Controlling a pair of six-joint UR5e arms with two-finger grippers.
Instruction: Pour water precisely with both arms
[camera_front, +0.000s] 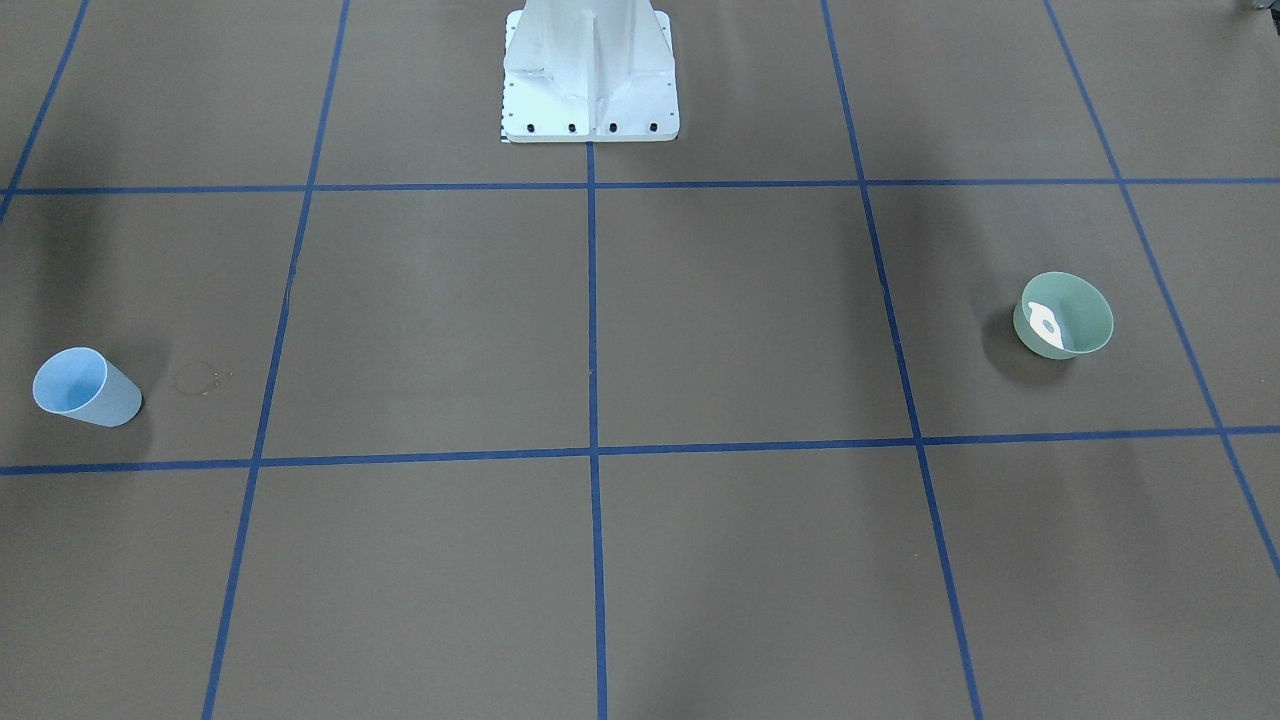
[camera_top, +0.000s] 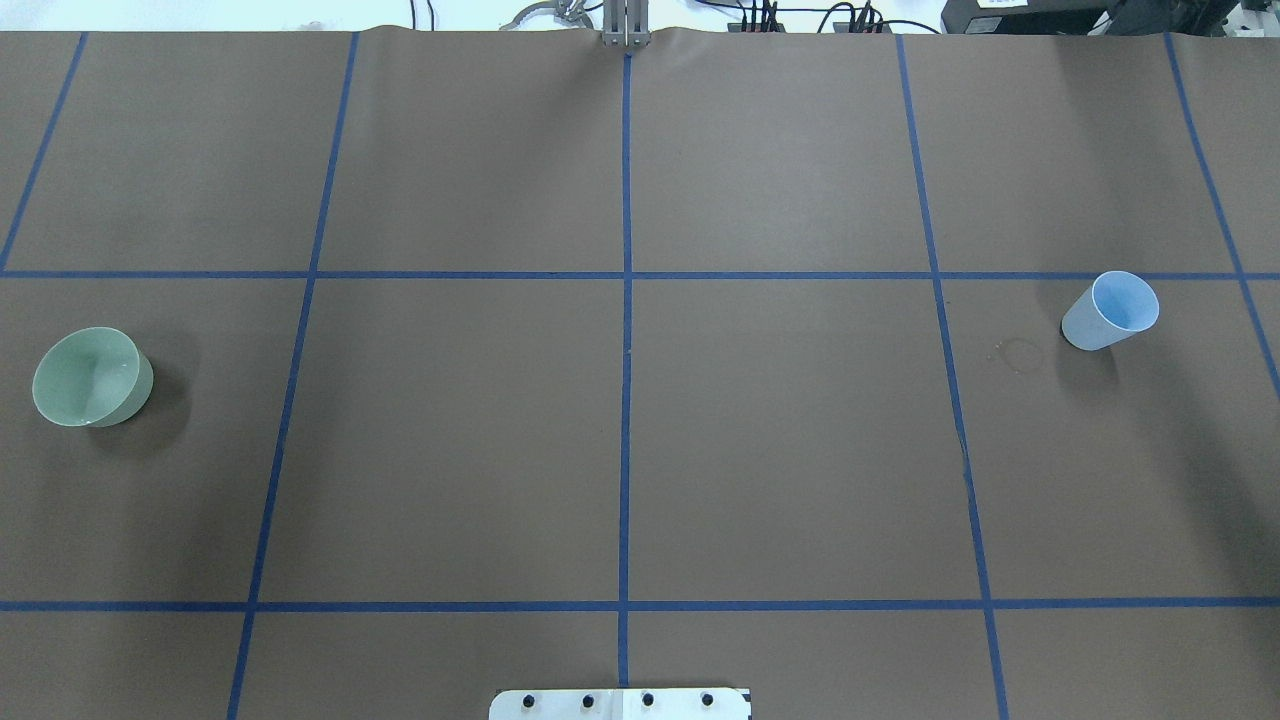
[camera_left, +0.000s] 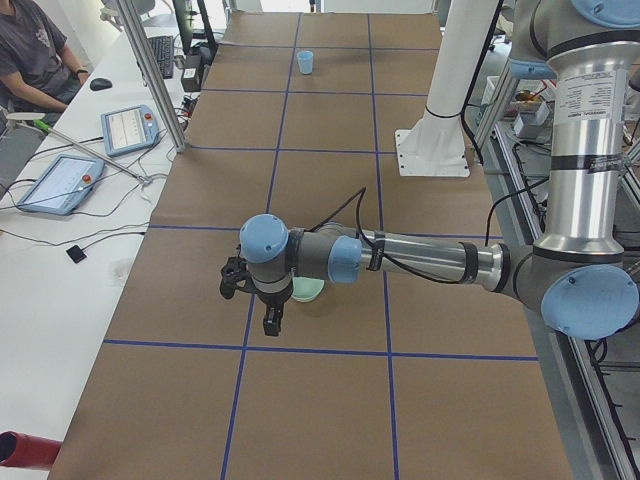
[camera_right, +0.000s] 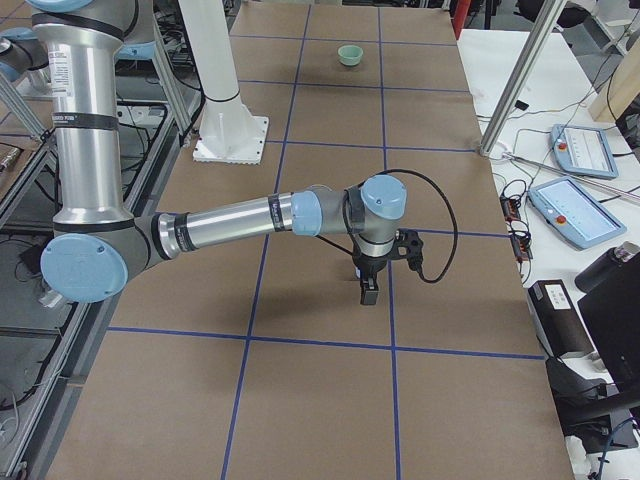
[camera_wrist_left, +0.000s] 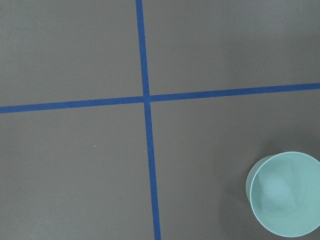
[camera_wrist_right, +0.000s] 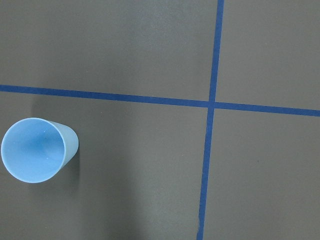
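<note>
Starting with the front-facing camera: a light blue plastic cup (camera_front: 85, 387) stands mouth-up close to the table edge on the robot's right. There's a faint round ring mark (camera_front: 197, 378) just beside it on the brown paper-covered table (camera_front: 450, 320). Over by the opposite edge, on the robot's left, sits a pale green round bowl (camera_front: 1062, 314). The water (camera_front: 1047, 328) shows as a white glossy patch inside it. A white pedestal base (camera_front: 590, 80) stands mid-way along the robot-side edge.

Overhead camera: the bowl hugs the left edge and the cup sits near the right edge, well apart. Blue tape grid lines (camera_top: 626, 300) cross the table between them. I can't make out the water from up here.

Left-end camera: the silver-grey left arm (camera_left: 420, 258) stretches low over the table. The black left gripper (camera_left: 272, 326) points down just beside the bowl, which is half hidden behind the wrist. Honestly can't tell how wide the fingers are. A person in a dark shirt (camera_left: 30, 50) sits at the side bench.

Right-end camera: the matching right arm (camera_right: 240, 222) reaches out the same way, with the right gripper (camera_right: 367, 296) pointing down. Same deal, can't tell its opening.

Left wrist camera: it looks straight down on a tape crossing, with the bowl in the view's lower right.

Right wrist camera: the cup is at the lower left, mouth up. Can't tell if anything's inside.
</note>
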